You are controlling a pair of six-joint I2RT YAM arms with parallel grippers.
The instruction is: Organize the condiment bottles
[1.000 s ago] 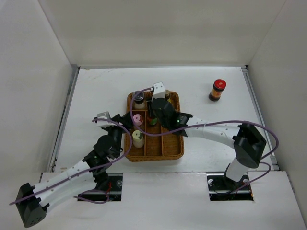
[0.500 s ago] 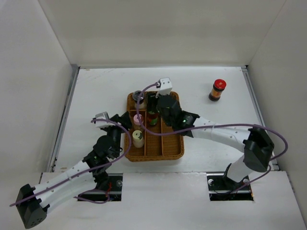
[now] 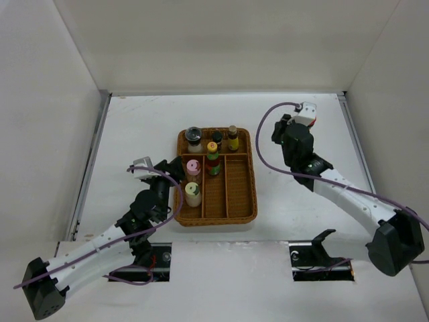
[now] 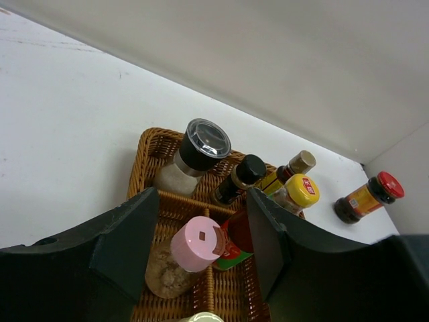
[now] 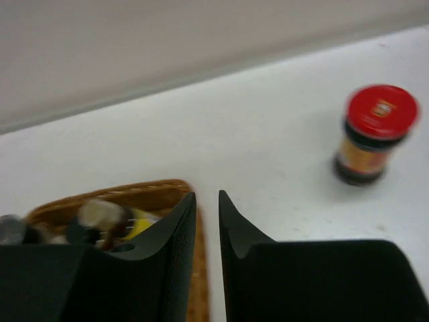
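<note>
Retrieval of the red-lidded jar toward the table's far-right corner looks next: right gripper, nearly closed, empty, must open; left gripper hangs half-open, empty.

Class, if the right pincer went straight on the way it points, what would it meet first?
The right pincer would probably meet the pale back wall; the red-lidded dark jar sits off its line.

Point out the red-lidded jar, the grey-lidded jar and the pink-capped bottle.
red-lidded jar (image 5: 382,111): right wrist view, its lid.
grey-lidded jar (image 4: 208,137): left wrist view, lid top.
pink-capped bottle (image 4: 199,241): left wrist view, cap top.
</note>
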